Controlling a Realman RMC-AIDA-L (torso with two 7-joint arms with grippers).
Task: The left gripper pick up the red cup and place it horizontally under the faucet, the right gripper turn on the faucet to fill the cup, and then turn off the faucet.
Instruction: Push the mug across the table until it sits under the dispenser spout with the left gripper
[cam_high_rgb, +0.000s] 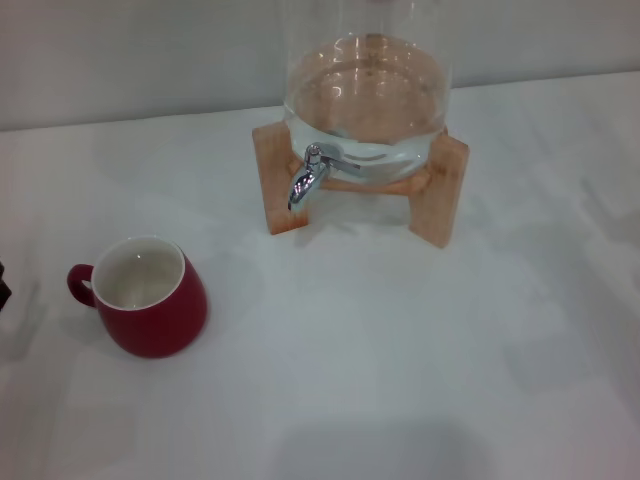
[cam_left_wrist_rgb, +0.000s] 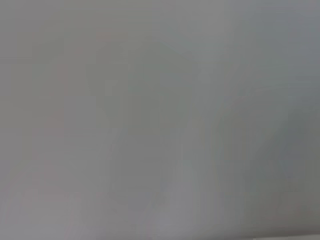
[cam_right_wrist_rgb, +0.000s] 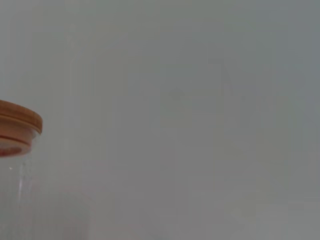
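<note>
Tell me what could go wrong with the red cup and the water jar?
The red cup sits far off to the left of the faucet, so it needs a long carry and might slip or tip. The spout hangs low between the wooden stand's legs, so the cup may bump wood. If it stops off-centre, water could spill onto the white table.

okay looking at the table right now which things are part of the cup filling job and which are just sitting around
Part of the job:
- red cup, upright on the table, well left of and nearer than the faucet
- faucet, on the glass dispenser

Just there:
- wooden stand under the dispenser
- wooden lid on the dispenser
- white table

Neither end effector can be made out.
</note>
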